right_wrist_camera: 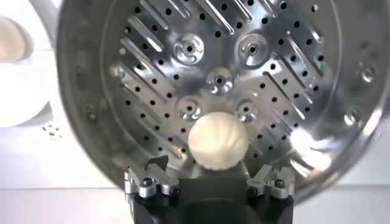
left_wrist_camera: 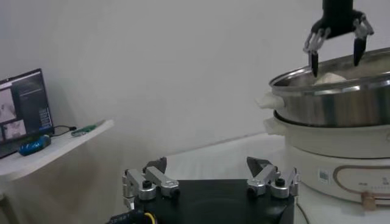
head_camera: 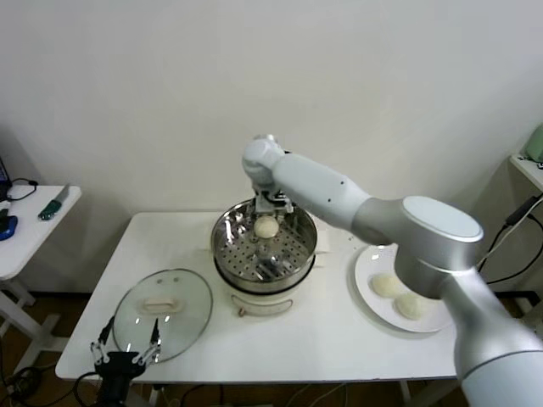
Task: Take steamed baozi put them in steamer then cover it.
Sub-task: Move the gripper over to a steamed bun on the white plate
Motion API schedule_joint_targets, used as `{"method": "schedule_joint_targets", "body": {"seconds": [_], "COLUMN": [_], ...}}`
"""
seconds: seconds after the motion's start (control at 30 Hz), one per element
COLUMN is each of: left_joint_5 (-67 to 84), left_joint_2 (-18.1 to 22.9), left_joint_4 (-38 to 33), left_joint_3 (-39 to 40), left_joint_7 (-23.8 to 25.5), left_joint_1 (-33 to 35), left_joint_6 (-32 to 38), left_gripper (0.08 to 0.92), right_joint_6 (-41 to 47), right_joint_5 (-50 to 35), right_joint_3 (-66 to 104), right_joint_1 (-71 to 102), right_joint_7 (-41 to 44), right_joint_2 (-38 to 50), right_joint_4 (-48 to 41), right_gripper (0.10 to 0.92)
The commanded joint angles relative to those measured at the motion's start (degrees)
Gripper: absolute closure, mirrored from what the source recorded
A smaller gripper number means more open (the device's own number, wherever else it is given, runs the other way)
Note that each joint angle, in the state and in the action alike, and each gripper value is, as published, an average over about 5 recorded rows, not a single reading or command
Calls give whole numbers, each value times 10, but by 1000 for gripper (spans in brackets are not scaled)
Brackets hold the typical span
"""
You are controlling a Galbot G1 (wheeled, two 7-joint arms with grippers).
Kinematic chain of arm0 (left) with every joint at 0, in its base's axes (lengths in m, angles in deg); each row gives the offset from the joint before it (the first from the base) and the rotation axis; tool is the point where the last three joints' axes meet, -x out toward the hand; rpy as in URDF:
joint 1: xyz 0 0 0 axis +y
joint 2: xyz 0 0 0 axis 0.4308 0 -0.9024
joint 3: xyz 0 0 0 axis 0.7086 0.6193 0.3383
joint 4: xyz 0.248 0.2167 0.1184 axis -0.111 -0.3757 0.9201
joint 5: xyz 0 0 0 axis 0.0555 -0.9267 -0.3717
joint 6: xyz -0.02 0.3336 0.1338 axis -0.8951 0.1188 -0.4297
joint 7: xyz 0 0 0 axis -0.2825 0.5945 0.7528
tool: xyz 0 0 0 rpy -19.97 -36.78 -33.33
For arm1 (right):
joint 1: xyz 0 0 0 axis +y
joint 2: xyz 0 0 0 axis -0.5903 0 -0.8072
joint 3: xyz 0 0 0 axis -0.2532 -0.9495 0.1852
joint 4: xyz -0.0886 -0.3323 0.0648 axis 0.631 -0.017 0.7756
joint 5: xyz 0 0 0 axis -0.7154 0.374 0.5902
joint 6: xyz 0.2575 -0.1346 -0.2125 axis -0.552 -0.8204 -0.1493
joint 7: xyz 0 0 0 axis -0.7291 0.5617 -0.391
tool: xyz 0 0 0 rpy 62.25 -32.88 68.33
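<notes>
Head view: right gripper [head_camera: 270,209] hung open above a baozi [head_camera: 266,226] inside the steamer [head_camera: 226,246]. Left wrist view: left gripper [left_wrist_camera: 210,180] idled open. Right wrist view: the bun looked soft; cradle its sides gently

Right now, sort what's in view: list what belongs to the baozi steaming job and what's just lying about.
Belongs to the job:
- baozi in steamer
- two baozi on plate
- steamer
- glass lid, flat on the table
- white plate
- right claw, open above the steamer
- left claw, open, idle near the lid

Just lying about:
- side table
- blue tool
</notes>
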Motion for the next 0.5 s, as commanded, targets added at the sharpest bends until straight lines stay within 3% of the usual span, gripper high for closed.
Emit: {"method": "schedule_joint_targets", "body": {"seconds": [0.03,0.2,0.5], "left_joint_5": [-3,-8,-10], "left_joint_2": [0,2,-3], "left_joint_4": [4,2,-2], "left_joint_3": [4,12,17], "left_joint_7": [1,2,3], "left_joint_1": [-5,-8,-5], "left_joint_6": [0,-1,-1], "left_gripper": [177,177,177], "right_joint_6": [40,111,414], "right_joint_5": [-163,-222,-462], "right_joint_3": [-30,-50,-216], "right_joint_1": [-74,-87,-169], "right_joint_7": [14,-3,-120], "right_joint_2": [74,151,389], "right_joint_4": [59,135,298], "right_gripper": [203,203,203]}}
